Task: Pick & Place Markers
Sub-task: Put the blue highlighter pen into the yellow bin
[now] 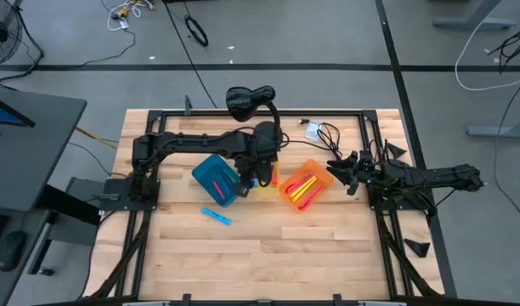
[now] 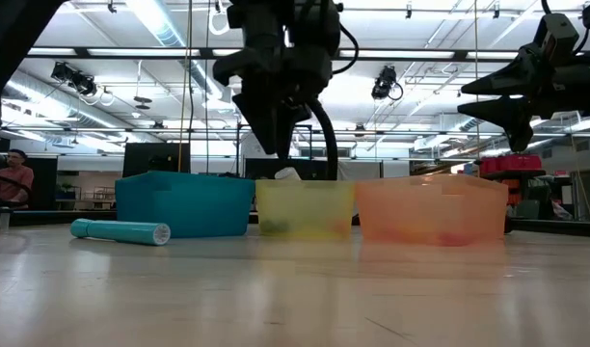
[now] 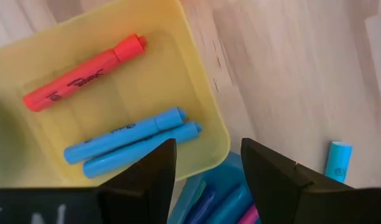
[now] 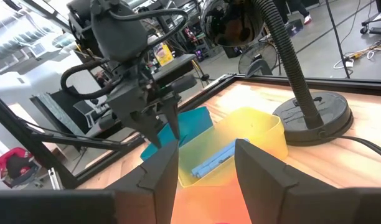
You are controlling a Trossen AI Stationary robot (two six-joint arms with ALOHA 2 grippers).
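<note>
Two robot arms work at a wooden table (image 1: 268,246) where markers are being sorted into three plastic bins, and most of the job looks done. The left gripper (image 3: 206,165) hangs over the yellow bin (image 3: 203,93), its fingers spread apart with nothing between them. The yellow bin holds one red-pink marker (image 3: 84,73) and two blue markers (image 3: 125,138) lying side by side. The blue bin (image 1: 216,178), just beside it, shows a pink marker in the overhead view and several blue, purple and pink ones at the edge of the left wrist view. The orange bin (image 1: 305,184) carries yellow and red-pink markers. One light blue marker (image 1: 216,216) lies loose on the table, in front of the blue bin and apart from it; it appears to be the only piece left to collect. The right gripper (image 1: 343,172) waits just beside the orange bin, its fingers open and empty. By this reading, one pickup and one drop remain, and the left arm is the nearer of the two.
</note>
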